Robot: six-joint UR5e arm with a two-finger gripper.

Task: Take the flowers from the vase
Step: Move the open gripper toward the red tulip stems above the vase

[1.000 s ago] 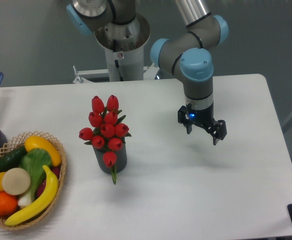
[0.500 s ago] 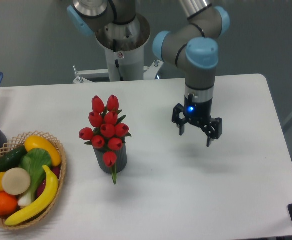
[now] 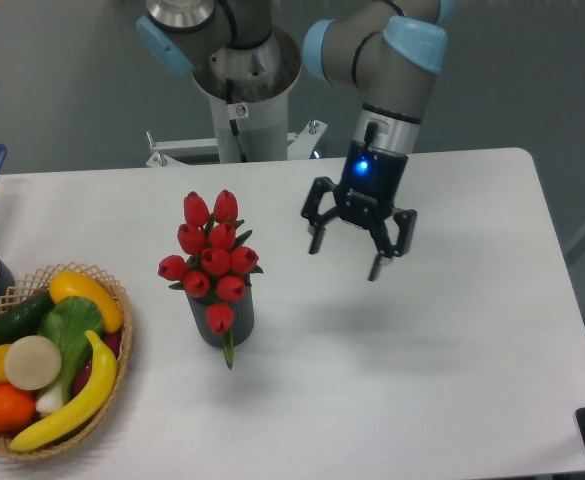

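Where vase (image 3: pixel 212 322) stands, flowers (image 3: pixel 210 256) point up, leaning back

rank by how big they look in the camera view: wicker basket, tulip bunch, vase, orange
1. Wicker basket, widest by far, though cut off by the frame edge.
2. Tulip bunch.
3. Vase, partly hidden by the tulips, so its margin over the orange is unsure.
4. Orange.
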